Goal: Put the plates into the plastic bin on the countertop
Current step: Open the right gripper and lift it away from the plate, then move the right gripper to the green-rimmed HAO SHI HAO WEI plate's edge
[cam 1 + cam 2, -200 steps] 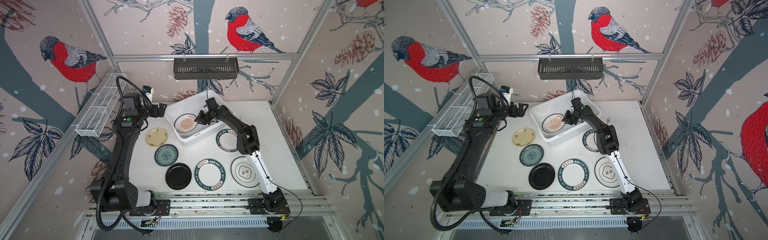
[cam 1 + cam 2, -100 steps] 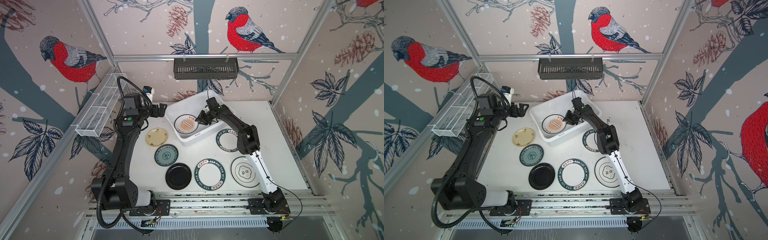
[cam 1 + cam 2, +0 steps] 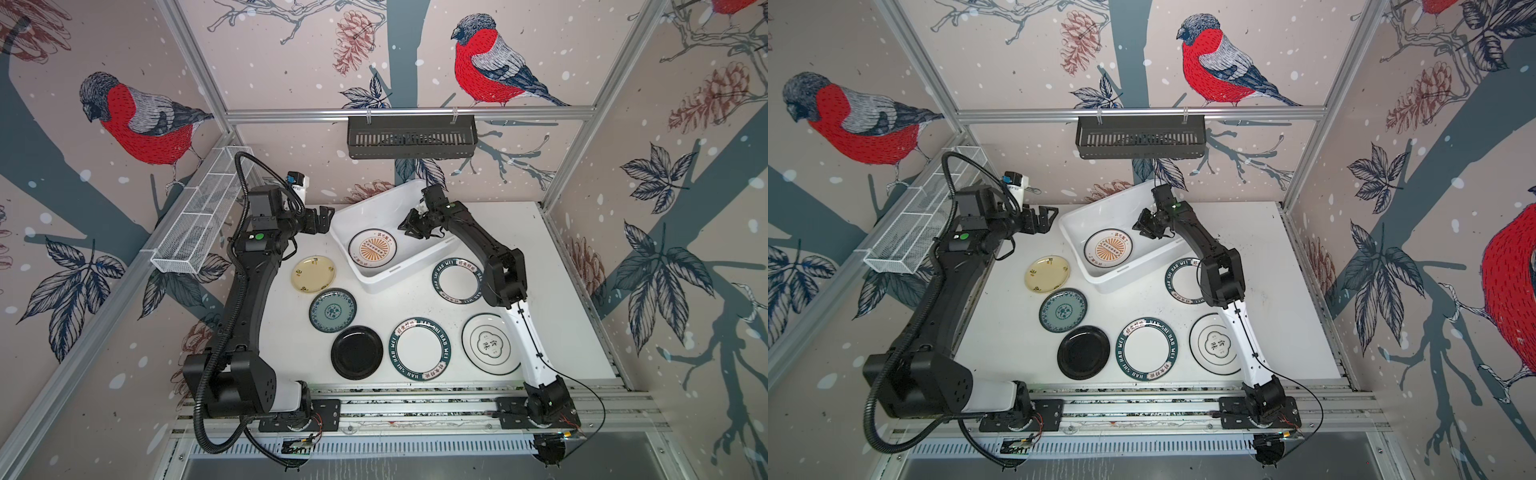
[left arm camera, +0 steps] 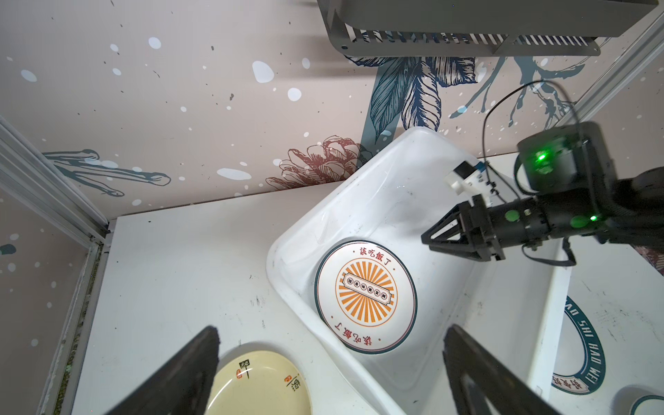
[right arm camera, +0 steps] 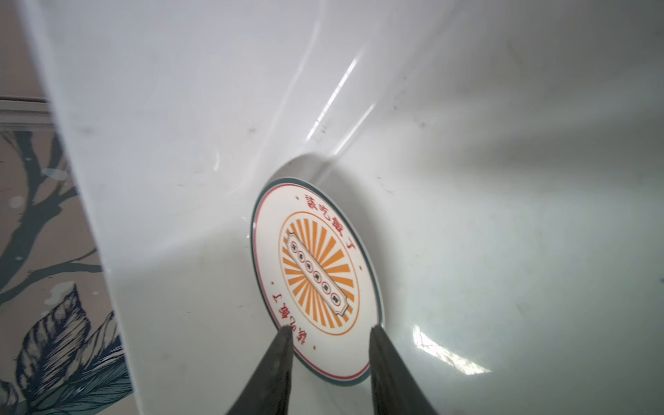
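The plastic bin (image 3: 390, 277) is set askew on the countertop (image 3: 561, 270), and every other place is given from it. The orange-sunburst plate (image 3: 372, 248) is seen lying face up on the bin's floor, in the part nearer the left arm, close to the wall on that side. The right gripper (image 3: 405, 227) is held above the bin's interior, over the side of that plate that faces the right arm, and is kept clear of it. In the right wrist view its fingers (image 5: 276, 363) are shown parted, with nothing pinched between them. The left gripper (image 3: 322, 220) is held just outside the bin's wall on the left-arm side, its jaws spread wide and empty. Six plates are left outside the bin on the countertop. The pale yellow plate (image 3: 313, 274) is found just beside the bin on the left-arm side. The teal floral plate (image 3: 332, 310) is placed beyond it, farther from the bin toward the arm bases, and the glossy black plate (image 3: 356, 352) farther still. A green-lettered plate (image 3: 419, 350) is laid well apart from the bin on its arm-base side, just beside the black one. The second green-lettered plate (image 3: 457, 278) is set just beside the bin on the right-arm side and is partly covered by the right arm (image 3: 503, 274). The emblem plate (image 3: 490, 350) is seen well apart from the bin, toward the right arm's base. A black slotted basket (image 3: 411, 137) is hung on the wall behind the bin, and a wire-mesh basket (image 3: 199, 220) on the wall beyond the left gripper.
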Controlling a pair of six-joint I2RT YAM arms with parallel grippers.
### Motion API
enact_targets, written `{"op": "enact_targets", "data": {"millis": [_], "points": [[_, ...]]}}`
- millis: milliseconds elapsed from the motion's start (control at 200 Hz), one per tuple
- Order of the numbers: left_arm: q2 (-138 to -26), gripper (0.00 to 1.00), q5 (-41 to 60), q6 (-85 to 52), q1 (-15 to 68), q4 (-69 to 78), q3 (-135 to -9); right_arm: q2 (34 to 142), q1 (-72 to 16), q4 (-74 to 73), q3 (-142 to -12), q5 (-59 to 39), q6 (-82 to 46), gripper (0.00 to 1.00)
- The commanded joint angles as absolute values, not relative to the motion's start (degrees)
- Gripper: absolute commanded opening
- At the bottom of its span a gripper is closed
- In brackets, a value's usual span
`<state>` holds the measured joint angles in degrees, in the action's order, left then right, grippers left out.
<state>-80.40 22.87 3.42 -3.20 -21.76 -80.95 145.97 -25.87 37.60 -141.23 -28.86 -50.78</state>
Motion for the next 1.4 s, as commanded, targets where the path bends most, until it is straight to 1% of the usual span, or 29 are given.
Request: {"op": "enact_targets", "data": {"millis": [0, 215, 420, 485, 555, 615, 705, 786, 866, 986, 1116, 1266, 1396], "points": [[-80.6, 0.96, 23.6, 4.0, -3.3, -19.6, -81.9, 142.2, -25.4, 34.7, -141.6, -28.5, -49.9, 0.38], [-80.5, 0.96, 23.7, 5.2, -3.3, -20.6, -83.1, 132.7, -25.4, 39.5, -137.1, -28.1, -44.2, 0.36], [-80.3, 0.97, 23.1, 7.2, -3.4, -23.1, -84.6, 116.9, -25.0, 42.0, -124.6, -25.6, -37.7, 0.35], [-80.0, 0.96, 23.0, 8.1, -3.3, -23.7, -84.7, 110.1, -24.4, 41.1, -117.9, -23.9, -36.9, 0.35], [-79.4, 0.96, 23.7, 9.2, -3.3, -23.8, -84.4, 101.2, -23.1, 37.7, -106.6, -21.9, -37.7, 0.35], [-78.9, 0.97, 24.5, 10.0, -3.3, -23.7, -84.0, 92.1, -20.5, 31.5, -93.5, -20.4, -41.6, 0.35], [-79.4, 0.96, 25.6, 10.4, -3.3, -25.1, -84.7, 80.4, -15.1, 19.9, -74.1, -22.4, -49.3, 0.35], [-80.4, 0.97, 27.0, 10.3, -3.2, -26.6, -86.2, 73.5, -11.1, 16.4, -63.9, -22.0, -52.3, 0.34], [-81.2, 0.97, 28.6, 10.5, -2.9, -27.9, -87.8, 68.5, -7.8, 16.6, -57.4, -20.2, -53.0, 0.36], [-81.7, 0.97, 28.8, 12.0, -1.8, -29.3, -88.8, 65.7, -2.9, 17.3, -49.6, -19.8, -54.3, 0.37], [-81.8, 0.96, 28.0, 14.0, 0.3, -31.0, -89.1, 67.6, 1.6, 11.8, -41.5, -25.4, -55.4, 0.37], [-81.6, 0.96, 27.0, 15.1, 2.3, -31.6, -88.2, 71.5, 3.0, 9.9, -41.0, -26.9, -51.9, 0.39], [-81.0, 0.97, 26.9, 14.1, 2.8, -30.7, -87.2, 78.1, 3.7, 10.2, -43.3, -29.0, -48.1, 0.39]]}}
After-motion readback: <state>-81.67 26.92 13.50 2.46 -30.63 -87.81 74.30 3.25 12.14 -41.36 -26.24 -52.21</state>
